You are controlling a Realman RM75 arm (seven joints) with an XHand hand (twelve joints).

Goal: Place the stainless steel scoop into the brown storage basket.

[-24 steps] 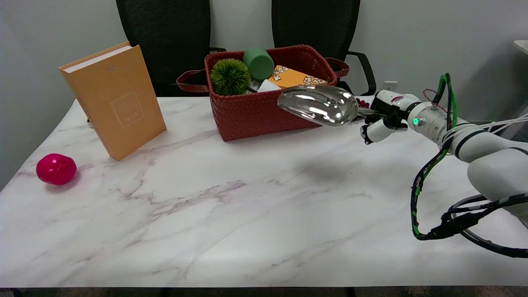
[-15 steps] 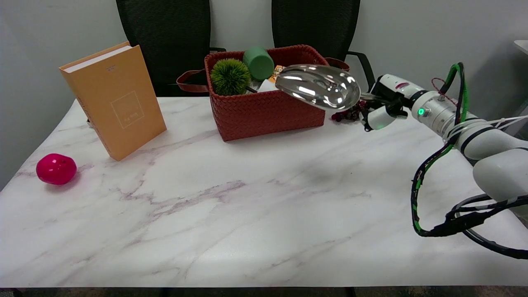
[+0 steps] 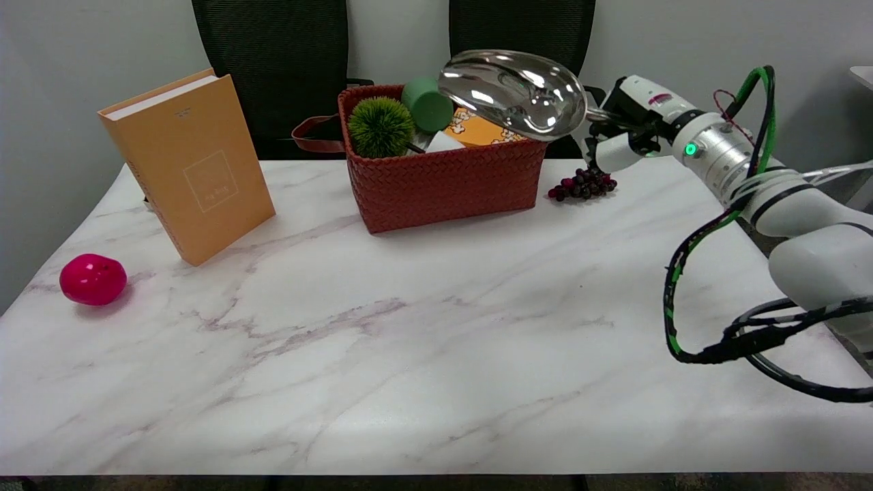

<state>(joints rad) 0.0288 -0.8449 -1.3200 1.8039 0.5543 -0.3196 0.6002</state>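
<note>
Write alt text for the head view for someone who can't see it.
The robot's right hand holds a stainless steel scoop in the air over the right end of a brown woven basket on a marble table. A book, a pink ball and grapes lie around it.

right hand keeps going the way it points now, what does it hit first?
Likely nothing soon: the right hand points left, holding the scoop in the air above the basket. The green cylinder looks lower; depth unclear.
</note>
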